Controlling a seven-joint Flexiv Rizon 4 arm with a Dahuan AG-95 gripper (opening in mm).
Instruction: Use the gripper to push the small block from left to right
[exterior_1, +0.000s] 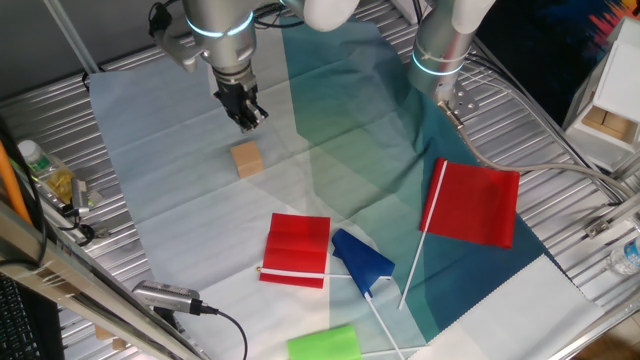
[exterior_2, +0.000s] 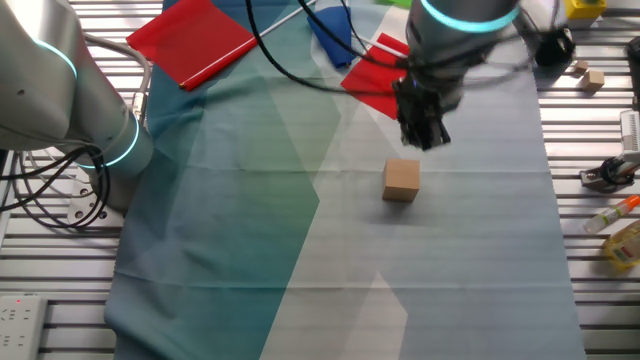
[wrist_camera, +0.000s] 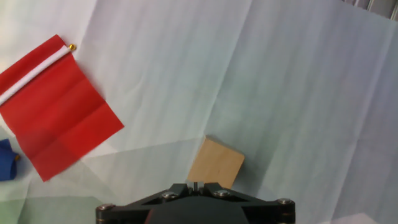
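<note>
**Gripper poised high above the small block**

I take the small block (exterior_1: 247, 159) as my landmark. The biggest thing under it is the desk (exterior_1: 560, 300), a ribbed metal top, covered around the block by a cloth (exterior_1: 170, 200) that runs from pale grey-white to teal. The block sits flat on the pale part of that cloth, close to where the teal begins.

On the far side of the teal band from the block I see the large red flag (exterior_1: 478, 203) on its white stick, well apart from the block. Nearer to the block, on its front side in one fixed view, lies the smaller red flag (exterior_1: 296, 249), with a blue flag (exterior_1: 362, 262) touching its edge and a bright green piece (exterior_1: 324, 343) beyond those, at the cloth's rim.

The gripper (exterior_1: 247, 118) hangs from the silver arm with the cyan ring, well above the block and apart from it; I see a gap between them in both fixed views. In the hand view the block fills the space right ahead of the fingertips (wrist_camera: 194, 185), which are pressed together with only a thin slit between them and nothing pinched.
</note>
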